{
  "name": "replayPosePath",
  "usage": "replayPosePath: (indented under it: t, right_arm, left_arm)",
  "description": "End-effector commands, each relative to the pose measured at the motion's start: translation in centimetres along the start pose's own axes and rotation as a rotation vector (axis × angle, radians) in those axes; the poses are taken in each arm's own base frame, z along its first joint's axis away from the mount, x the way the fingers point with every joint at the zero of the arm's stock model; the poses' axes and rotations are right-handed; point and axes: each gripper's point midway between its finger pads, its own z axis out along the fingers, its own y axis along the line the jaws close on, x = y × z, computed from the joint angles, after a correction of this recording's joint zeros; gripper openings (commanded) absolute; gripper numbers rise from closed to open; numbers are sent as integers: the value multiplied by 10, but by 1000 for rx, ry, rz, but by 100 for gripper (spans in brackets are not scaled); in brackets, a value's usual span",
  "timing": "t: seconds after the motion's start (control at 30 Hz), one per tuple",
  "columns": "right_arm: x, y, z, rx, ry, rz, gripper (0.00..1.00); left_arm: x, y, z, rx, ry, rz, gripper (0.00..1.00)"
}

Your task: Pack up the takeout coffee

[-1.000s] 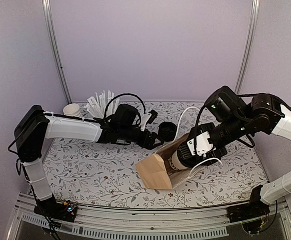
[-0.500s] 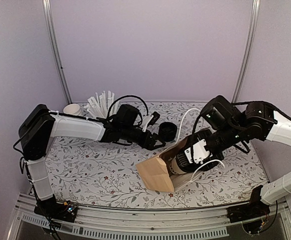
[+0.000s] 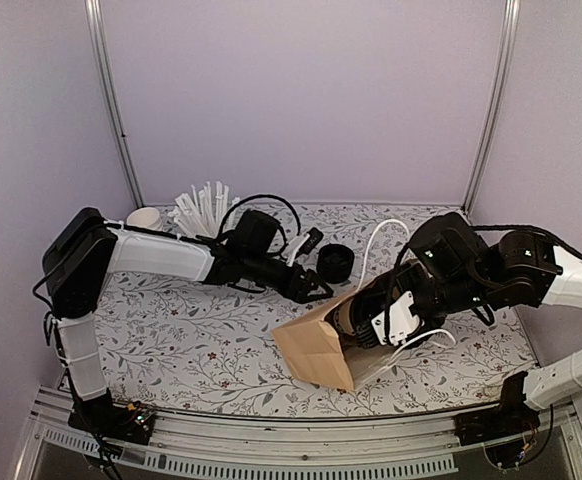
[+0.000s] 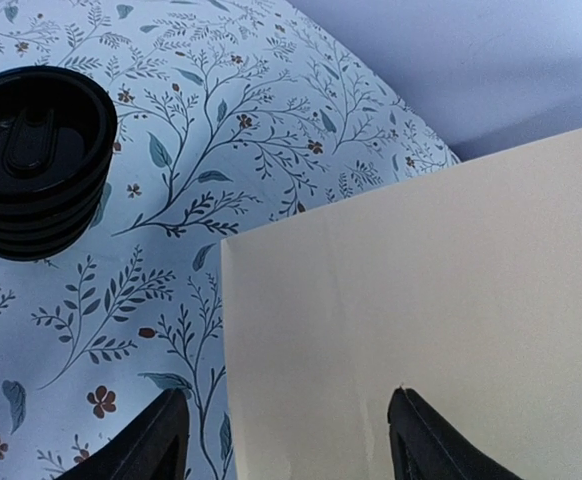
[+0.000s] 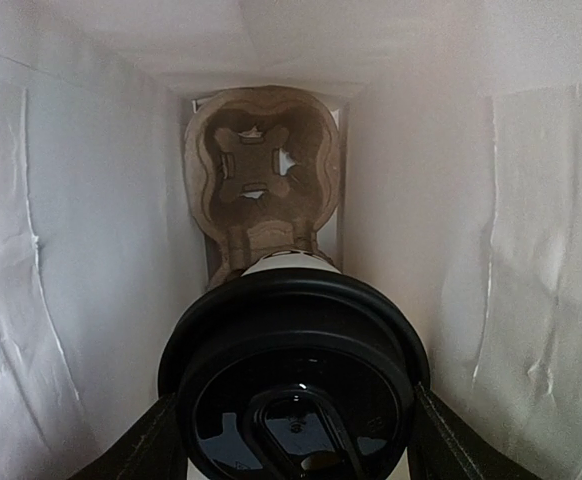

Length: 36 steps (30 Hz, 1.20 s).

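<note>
The takeout coffee [image 5: 293,370], a white cup under a black lid, is held inside the brown paper bag [image 3: 316,345]. My right gripper [image 5: 293,440] is shut on it, one finger on each side of the lid. In the top view the right gripper [image 3: 363,322] reaches into the bag's mouth and the cup is mostly hidden. A cardboard cup carrier [image 5: 261,165] sits at the bag's bottom, just beyond the cup. My left gripper [image 3: 316,290] is open at the bag's upper edge. In the left wrist view the bag's side panel [image 4: 421,300] shows behind its spread fingers.
A stack of black lids [image 3: 336,262] stands just behind the bag, also in the left wrist view [image 4: 36,160]. Lidless white cups [image 3: 146,218] and white stirrers [image 3: 201,205] are at the back left. The bag's white handles [image 3: 381,235] loop up by the right arm.
My right gripper has pushed the coffee further left and down into the bag. The left gripper has stayed at the bag's edge, barely shifting.
</note>
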Motion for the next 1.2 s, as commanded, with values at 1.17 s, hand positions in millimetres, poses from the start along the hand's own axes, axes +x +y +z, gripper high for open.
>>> replayPosePath:
  t: [1.17]
  right_arm:
    - [2,-11,7,30,37,191,29]
  left_arm:
    - [-38,-202,-98,-313,70,420,58]
